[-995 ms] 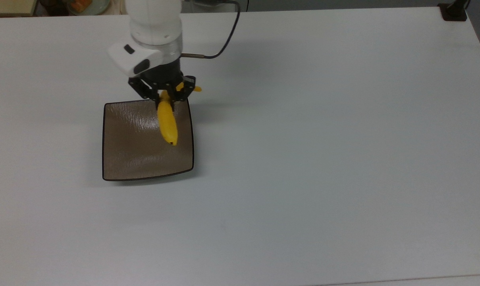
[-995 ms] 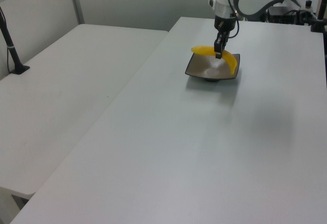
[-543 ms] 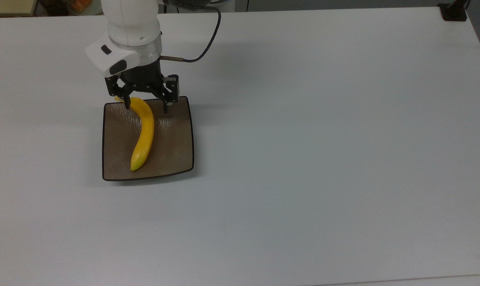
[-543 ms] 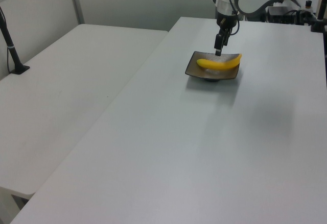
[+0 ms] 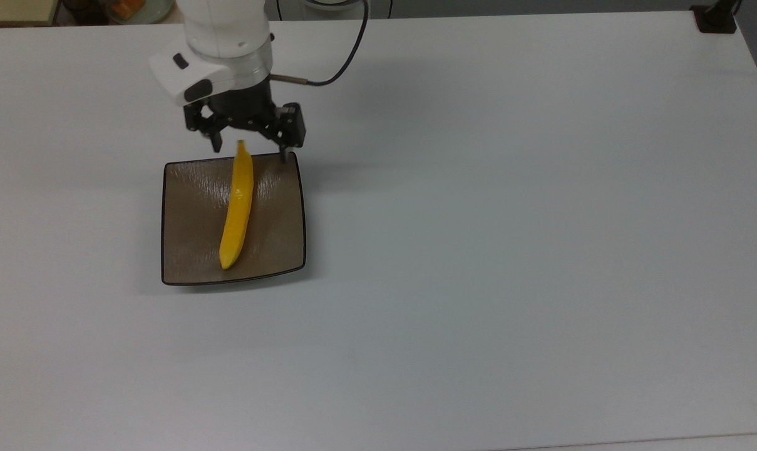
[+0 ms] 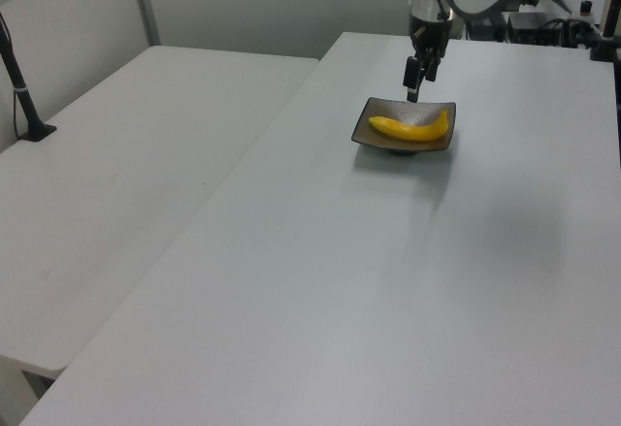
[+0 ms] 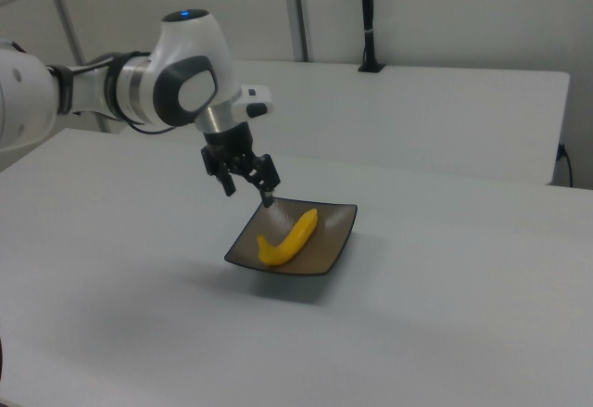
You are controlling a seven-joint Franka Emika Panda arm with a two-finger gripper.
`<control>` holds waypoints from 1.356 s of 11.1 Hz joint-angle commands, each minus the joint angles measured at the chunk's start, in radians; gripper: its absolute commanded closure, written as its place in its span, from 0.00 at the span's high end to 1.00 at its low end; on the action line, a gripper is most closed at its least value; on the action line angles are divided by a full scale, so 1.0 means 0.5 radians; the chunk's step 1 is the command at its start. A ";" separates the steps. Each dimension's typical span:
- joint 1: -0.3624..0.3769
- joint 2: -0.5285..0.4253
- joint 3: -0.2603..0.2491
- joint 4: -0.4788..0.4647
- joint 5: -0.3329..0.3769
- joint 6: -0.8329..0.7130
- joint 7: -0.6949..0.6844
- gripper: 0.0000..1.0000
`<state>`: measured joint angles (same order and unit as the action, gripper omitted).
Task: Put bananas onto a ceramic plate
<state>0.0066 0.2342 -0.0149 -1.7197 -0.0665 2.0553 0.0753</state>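
Your gripper point(image 5: 250, 149) hangs wide open and empty above the ceramic plate point(image 5: 184, 250) so the banana point(image 5: 237, 210) lies free on it

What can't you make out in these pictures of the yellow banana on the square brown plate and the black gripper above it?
- The plate's underside: hidden in the top view by the square brown plate itself.
- The foot of the plate: a dark, small patch in the left view under the plate.
- The stem end of the yellow banana: blurred in the top view, just below the open black gripper.
- Items at the top view's upper left corner: cut off by the edge.
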 commanded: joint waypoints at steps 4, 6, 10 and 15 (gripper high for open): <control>0.018 -0.339 0.217 -0.076 0.157 -0.481 0.052 1.00; 0.069 -0.413 0.223 -0.134 0.173 -0.475 0.049 1.00; 0.091 -0.468 0.202 -0.178 0.167 -0.484 -0.061 1.00; 0.064 -0.478 0.174 -0.178 0.164 -0.487 -0.071 1.00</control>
